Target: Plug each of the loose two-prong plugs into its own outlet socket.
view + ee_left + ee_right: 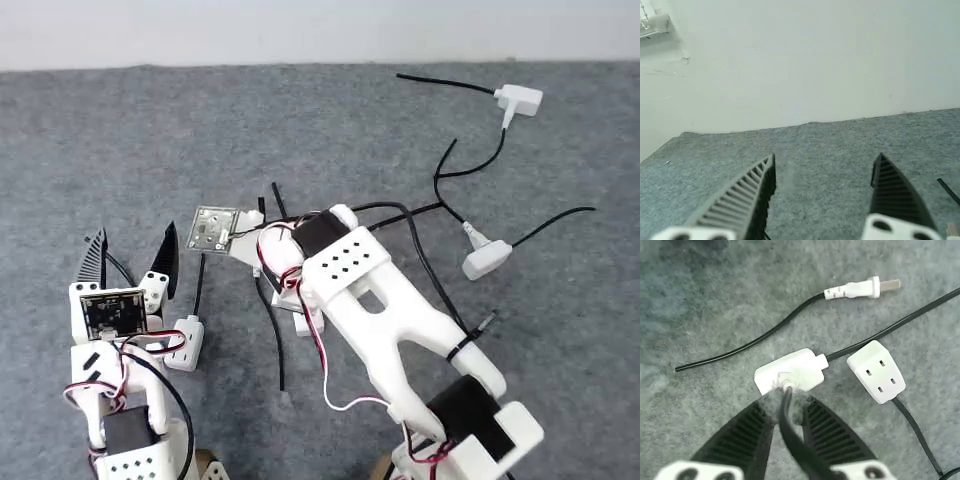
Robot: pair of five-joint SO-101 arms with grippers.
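The grey felt table (700, 305) carries a white socket (875, 371), a white block (790, 371) with a black cord (786, 407) just beside it, and a two-prong plug (860, 289) farther off.

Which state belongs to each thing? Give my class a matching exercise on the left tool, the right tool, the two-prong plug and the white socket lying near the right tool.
Things:
1. left tool
2. right tool
3. two-prong plug
4. white socket

States:
A. holes empty
B. open, holding nothing
C. lying loose on the carpet, prongs bare
D. closed on a black cable

Pairs: 1-B; 2-D; 3-C; 4-A
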